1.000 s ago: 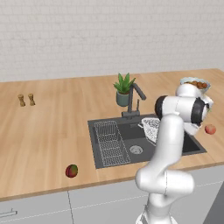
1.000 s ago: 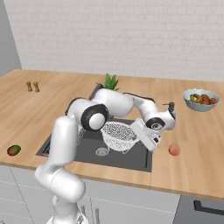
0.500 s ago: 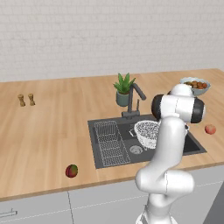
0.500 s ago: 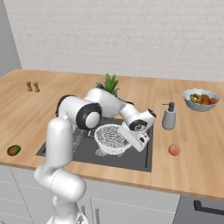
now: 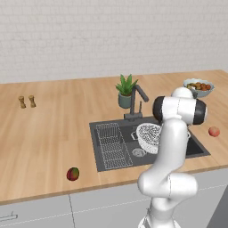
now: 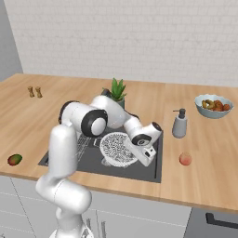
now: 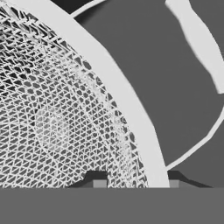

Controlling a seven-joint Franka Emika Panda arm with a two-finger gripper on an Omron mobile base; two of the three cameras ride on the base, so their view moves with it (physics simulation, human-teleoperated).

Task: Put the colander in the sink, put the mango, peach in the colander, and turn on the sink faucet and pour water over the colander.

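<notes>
**Setting the colander into the sink: release stage**

Left base view. The colander (image 5: 149,135) sits inside the sink (image 5: 111,153), right of the ribbed drainboard and in front of the sink faucet (image 5: 137,100). The arm's upper link hides its right side. The mango (image 5: 73,173) lies on the counter well to the left of the basin; the peach (image 5: 214,131) lies on the counter to the right. By this layout the first step is about finished, and the fruit is yet to be fetched.

Right base view. The gripper (image 6: 145,157) is low over the basin at the colander's (image 6: 115,147) right rim. The peach (image 6: 185,159) lies just beyond the sink's right edge, the mango (image 6: 15,159) far left.

Hand view. The two fingertips (image 7: 99,182) stand either side of the colander's white rim band (image 7: 122,105), slightly parted; whether they press it cannot be told. The next move probably calls for opening wider, lifting clear, then reaching for a fruit.
</notes>
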